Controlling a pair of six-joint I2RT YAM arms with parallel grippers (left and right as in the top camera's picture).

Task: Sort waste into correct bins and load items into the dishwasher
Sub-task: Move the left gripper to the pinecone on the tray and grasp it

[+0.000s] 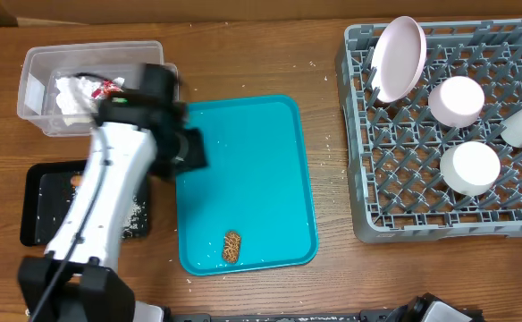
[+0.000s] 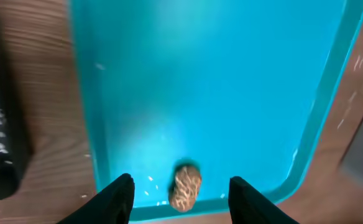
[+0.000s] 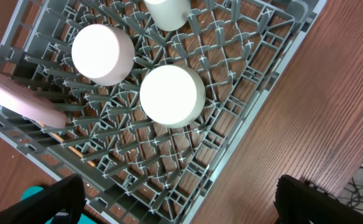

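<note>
Overhead. One clear tub [image 1: 37,67] at far left of the table [image 1: 332,268], holding one crumpled napkin [image 1: 71,92] and one red-and-white wrapper [image 1: 109,87]. One black tray [image 1: 37,215] nearer the camera's bottom edge, with scattered rice grains [image 1: 136,215] on it, too many and too small to count. One teal tray [image 1: 270,161] mid-table, with a single brown ridged lump [image 1: 232,247] near its near edge. One grey rack [image 1: 368,206] at right with four dishes: one plate [image 1: 399,58] on edge and tilted, and three cups [image 1: 471,168] mouth-down. The left arm [image 1: 100,206] reaches from bottom left, its wrist over the teal tray's left rim beside the tub. Only a dark sliver shows at the right edge by the cups.

Left wrist. The left gripper [image 2: 180,182] looks down at the teal tray, fingers [image 2: 116,199] apart and holding nothing. The one lump lies on the tray below, framed between them. The black tray's edge is at left.

Right wrist. The right gripper [image 3: 181,199] hangs above the rack's corner, fingers [image 3: 51,202] spread wide and empty. Three cups and the plate's rim sit below.
</note>
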